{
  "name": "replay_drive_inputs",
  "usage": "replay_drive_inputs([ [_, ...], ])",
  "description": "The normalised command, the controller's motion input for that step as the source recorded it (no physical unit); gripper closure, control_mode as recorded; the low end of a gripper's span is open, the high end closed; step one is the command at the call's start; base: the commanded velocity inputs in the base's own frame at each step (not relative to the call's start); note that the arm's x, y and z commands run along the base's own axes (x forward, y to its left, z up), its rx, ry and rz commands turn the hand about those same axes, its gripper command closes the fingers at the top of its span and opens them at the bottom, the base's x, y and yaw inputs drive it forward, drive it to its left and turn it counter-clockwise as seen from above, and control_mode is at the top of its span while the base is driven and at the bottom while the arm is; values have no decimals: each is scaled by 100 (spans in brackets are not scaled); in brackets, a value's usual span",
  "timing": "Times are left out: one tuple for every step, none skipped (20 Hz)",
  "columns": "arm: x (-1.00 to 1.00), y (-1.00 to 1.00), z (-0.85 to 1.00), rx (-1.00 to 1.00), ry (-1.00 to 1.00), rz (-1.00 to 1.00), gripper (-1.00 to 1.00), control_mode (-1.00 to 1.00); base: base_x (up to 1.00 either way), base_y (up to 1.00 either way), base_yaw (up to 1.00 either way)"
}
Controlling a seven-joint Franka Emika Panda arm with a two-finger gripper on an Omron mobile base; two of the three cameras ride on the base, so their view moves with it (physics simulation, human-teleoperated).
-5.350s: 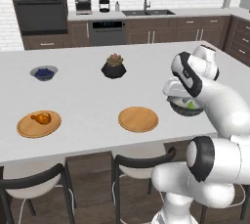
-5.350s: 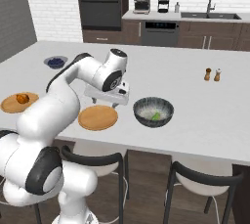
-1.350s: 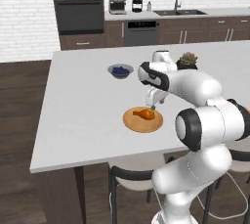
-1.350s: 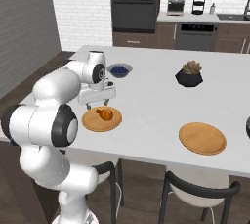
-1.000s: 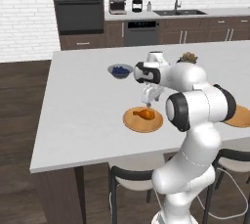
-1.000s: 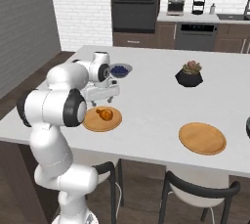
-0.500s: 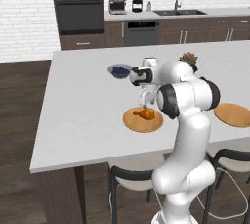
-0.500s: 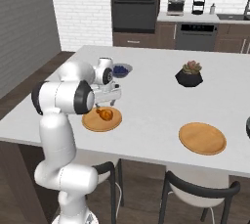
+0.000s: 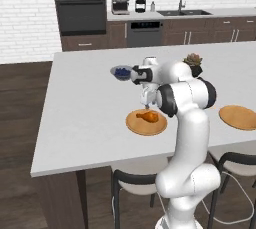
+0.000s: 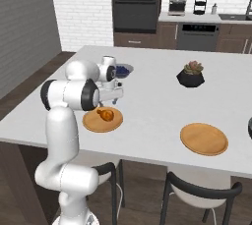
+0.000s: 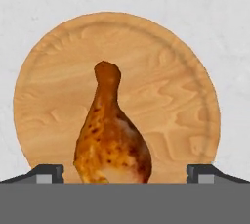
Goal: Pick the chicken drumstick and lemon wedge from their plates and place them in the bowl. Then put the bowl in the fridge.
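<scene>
On the island: a white stone counter [image 9: 85, 118] carries everything, and the white arm's two-finger gripper [image 9: 146, 104] hangs right above the nearer round orange-tan wooden plate [image 9: 135, 124].
Gripper: wide open, nothing between the jaws; in the hand view its dark finger tips [image 11: 46, 173] stand far apart, one on each side of the meat, touching neither it nor the plate.
Drumstick: the small golden-brown roasted chicken drumstick [image 11: 111, 137] lies flat on that plate, fat end towards the hand, thin bone end pointing away.
Second plate: an identical orange-tan wooden plate [image 10: 204, 138] sits bare, well apart along the counter's near edge.
Berries: a small grey bowl of blue berries [image 9: 121, 72] sits just behind the arm's wrist.
Succulent: a black faceted pot with a succulent [image 10: 191, 76] stands further back, between the two plates.
Below: dark chairs [image 10: 197, 193] tuck under the counter's near edge.
</scene>
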Motion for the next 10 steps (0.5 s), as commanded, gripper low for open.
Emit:
replay_drive_inputs([
  [-60, 10, -26, 0, 1, 8, -100, -100, 0, 0, 0],
  [-68, 0, -26, 0, 0, 8, -100, -100, 0, 0, 0],
  [-69, 0, -27, 0, 0, 8, -100, -100, 0, 0, 0],
  [-69, 0, -21, 0, 0, 8, -100, -100, 0, 0, 0],
  [-67, 0, -21, 0, 0, 8, -100, -100, 0, 0, 0],
  [-64, 0, -13, 0, 0, 7, -100, -100, 0, 0, 0],
  [-61, 0, 0, 0, -7, 5, -100, -100, 0, 0, 0],
  [-60, 0, 0, 0, -12, 5, -100, -100, 0, 0, 0],
  [-53, 0, 0, 0, -8, 6, -100, -100, 0, 0, 0],
  [-44, 2, 0, 0, -7, 7, -100, -100, 0, 0, 0],
])
